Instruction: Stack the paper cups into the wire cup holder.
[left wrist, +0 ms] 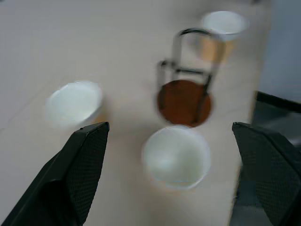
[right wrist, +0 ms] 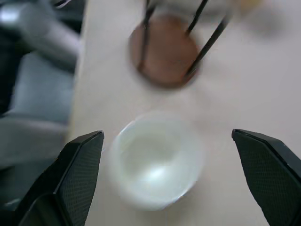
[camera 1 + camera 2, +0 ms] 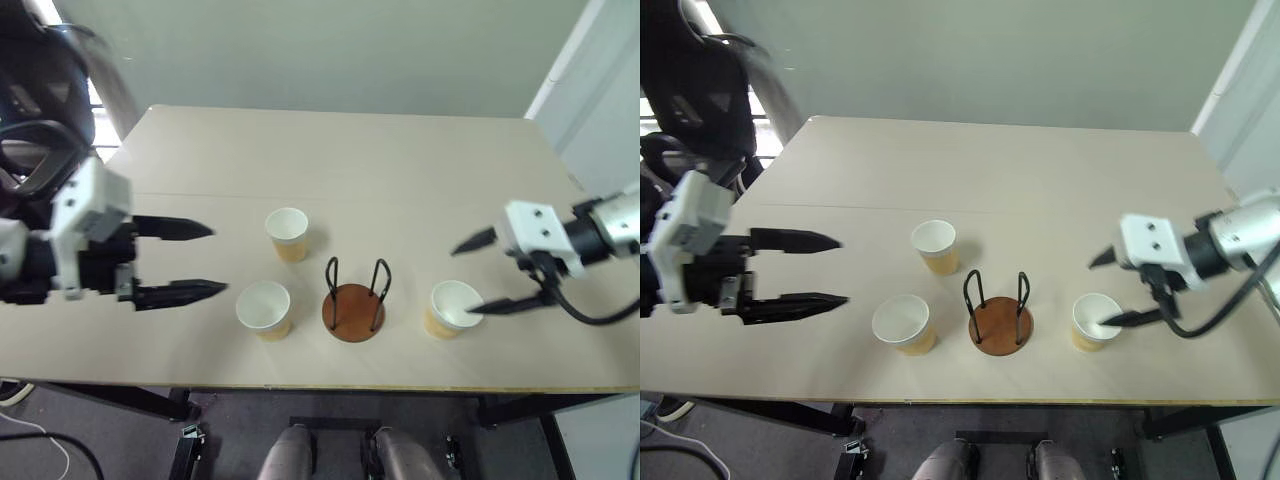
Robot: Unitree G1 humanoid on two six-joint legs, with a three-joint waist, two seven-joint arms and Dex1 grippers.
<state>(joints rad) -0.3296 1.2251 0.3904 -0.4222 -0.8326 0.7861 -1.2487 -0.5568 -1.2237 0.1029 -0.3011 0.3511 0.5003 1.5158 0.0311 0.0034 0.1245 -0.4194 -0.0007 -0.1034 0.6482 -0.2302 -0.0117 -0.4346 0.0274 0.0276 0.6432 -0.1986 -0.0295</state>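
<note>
The wire cup holder stands upright on the surface, its brown disc base bare and its two black wire loops free of any cup; no stacking step is complete at this moment. Three paper cups stand upright and mouth-up, apart from one another and from the holder: the right cup just beside the holder on the right arm's side; the near-left cup just beside the holder on the left arm's side; the far cup behind these, toward the far edge of the surface.

The right gripper points across toward the holder with its fingers spread wide; the lower fingertip lies over the rim of the right cup, and whether it touches cannot be told; the cup rests on the surface and is not clamped. In the right wrist view the cup sits between the two fingers, which suits a grasp across its wall.

The left gripper has its fingers wide apart and empty; the near-left cup stands just past the lower fingertip, and the far cup lies beyond the upper one. The spread likely serves to admit a full cup width; the probable next requirement is a light closure, since thin paper walls deform readily.
</note>
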